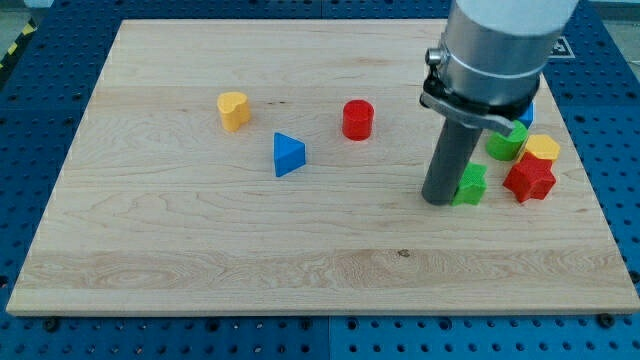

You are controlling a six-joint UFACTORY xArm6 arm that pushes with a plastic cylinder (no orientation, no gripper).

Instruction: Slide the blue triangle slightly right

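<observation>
While my tip (438,200) rests lower right, blue triangle (288,155) well left, no claw.

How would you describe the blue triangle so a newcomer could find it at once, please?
On the wooden board, look left of centre, well to the view's left of my tip. The blue triangle sits between the yellow heart and red cylinder, slightly below both: the only wedge-shaped block.
</observation>
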